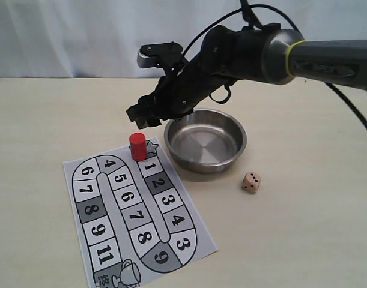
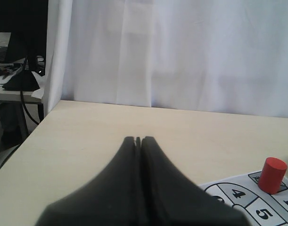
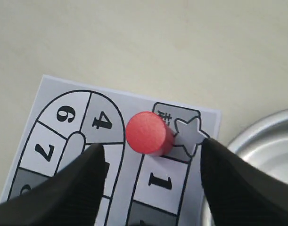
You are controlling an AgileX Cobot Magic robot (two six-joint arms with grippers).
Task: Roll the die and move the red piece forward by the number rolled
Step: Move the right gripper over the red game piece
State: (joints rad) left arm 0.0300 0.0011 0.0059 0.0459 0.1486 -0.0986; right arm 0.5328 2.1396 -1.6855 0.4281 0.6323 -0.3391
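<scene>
1. We read numbers up to 11 on the board (image 1: 111, 240); the start square's print is too blurred to read.
2. The red piece (image 1: 137, 146) stands there, seemingly just below the right gripper (image 1: 142, 118), jaws wide, empty.
3. The left gripper (image 2: 138, 140) has its jaws closed, empty.
4. The die (image 1: 251, 182) lies on the counter beside the bowl (image 1: 171, 141).

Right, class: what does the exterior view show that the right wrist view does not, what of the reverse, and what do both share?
Only the exterior view: the die lying on the table right of the bowl, the trophy end of the board, and the arm itself. Only the right wrist view: the red piece from above, its round top seen through the gap between open jaws. Both: red piece, bowl, the board's start corner.
</scene>
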